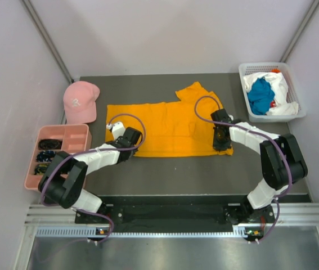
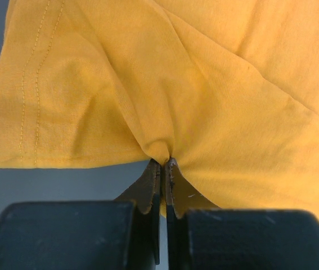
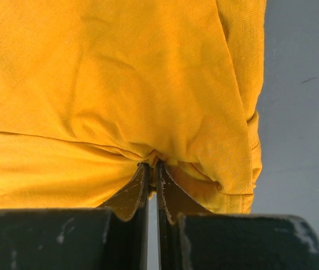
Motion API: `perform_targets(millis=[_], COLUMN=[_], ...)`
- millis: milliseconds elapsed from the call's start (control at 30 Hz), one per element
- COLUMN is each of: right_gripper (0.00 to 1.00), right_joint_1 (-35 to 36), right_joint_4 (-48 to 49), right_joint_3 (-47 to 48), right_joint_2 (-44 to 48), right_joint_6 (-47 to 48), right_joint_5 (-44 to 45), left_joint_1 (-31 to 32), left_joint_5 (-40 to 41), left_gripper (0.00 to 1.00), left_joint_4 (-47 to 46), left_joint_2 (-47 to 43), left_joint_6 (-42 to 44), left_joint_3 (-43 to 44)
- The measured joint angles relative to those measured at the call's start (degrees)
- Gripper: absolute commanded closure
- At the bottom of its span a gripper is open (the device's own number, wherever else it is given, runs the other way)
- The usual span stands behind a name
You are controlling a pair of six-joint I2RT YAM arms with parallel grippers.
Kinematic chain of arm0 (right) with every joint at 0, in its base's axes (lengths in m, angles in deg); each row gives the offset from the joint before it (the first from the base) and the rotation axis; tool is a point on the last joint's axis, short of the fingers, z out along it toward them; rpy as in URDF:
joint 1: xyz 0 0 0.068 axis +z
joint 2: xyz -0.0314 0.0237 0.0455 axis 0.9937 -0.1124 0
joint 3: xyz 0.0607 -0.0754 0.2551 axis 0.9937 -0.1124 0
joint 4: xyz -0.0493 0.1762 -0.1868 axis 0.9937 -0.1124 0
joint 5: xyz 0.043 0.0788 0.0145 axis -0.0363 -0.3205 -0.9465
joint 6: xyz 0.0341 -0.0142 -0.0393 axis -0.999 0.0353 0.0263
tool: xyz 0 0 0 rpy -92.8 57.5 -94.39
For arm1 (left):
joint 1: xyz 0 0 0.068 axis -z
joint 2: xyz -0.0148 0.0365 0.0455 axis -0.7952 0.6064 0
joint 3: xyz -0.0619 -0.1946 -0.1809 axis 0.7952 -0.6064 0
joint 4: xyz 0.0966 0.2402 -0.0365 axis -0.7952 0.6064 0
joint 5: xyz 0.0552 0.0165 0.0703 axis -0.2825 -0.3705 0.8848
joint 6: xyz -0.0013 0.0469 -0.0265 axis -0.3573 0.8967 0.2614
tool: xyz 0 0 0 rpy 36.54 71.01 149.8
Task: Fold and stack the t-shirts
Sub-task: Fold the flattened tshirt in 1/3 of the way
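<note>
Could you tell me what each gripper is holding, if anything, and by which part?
Both hold the orange-yellow t-shirt by its near edge: the left gripper pinches it close to the left corner, the right gripper close to the right corner.

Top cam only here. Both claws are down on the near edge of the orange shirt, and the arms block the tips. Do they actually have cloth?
Observer: Left wrist view: the left claw is shut, with a pucker of the orange t-shirt pinched between its tips.
Operator: Right?
Observer: The right claw is shut too, cloth gathered into its tips.
Operator: Single layer there?
Observer: Doesn't look it. The shirt's edge lies doubled over just right of that pinch, beside the bare table.
</note>
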Motion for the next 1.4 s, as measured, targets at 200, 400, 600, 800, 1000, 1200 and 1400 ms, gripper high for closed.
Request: perform_targets(millis=[200, 400, 600, 800, 1000, 1200, 1400], right_gripper=[1.0, 1.0, 1.0, 0.88, 0.58, 0.54, 0.54], right_joint_1=[0.0, 0.52, 0.98, 0.98, 0.96, 0.96, 0.96], right_joint_4=[0.44, -0.31, -6.05, -10.03, -12.04, -13.55, -13.57], right_joint_3=[-0.94, -4.17, -6.82, -7.17, -8.0, -8.85, -8.9], right_joint_2=[0.98, 4.48, 10.21, 17.66, 19.71, 20.02, 22.47], right_joint_6=[-0.74, -3.08, -5.09, -6.6, -7.15, -7.21, -7.23], right_joint_5=[0.02, -2.21, -4.57, -4.66, -3.54, -2.4, -1.2], left_joint_1=[0.0, 0.04, 0.07, 0.09, 0.09, 0.09, 0.07], left_joint_5=[-2.05, -3.54, -4.52, -5.55, -5.99, -5.38, -4.0], left_gripper=[1.0, 1.0, 1.0, 0.99, 0.67, 0.3, 0.09], left_joint_4=[2.54, 7.69, 10.27, 10.67, 11.41, 15.76, 22.91], left_joint_2=[-3.82, -9.44, -12.41, -12.39, -12.46, -15.89, -24.9], left_joint_6=[-1.33, -2.69, -2.95, -2.91, -2.51, -2.25, -2.54], left_joint_3=[-2.23, -4.52, -6.03, -6.05, -6.05, -6.05, -3.67])
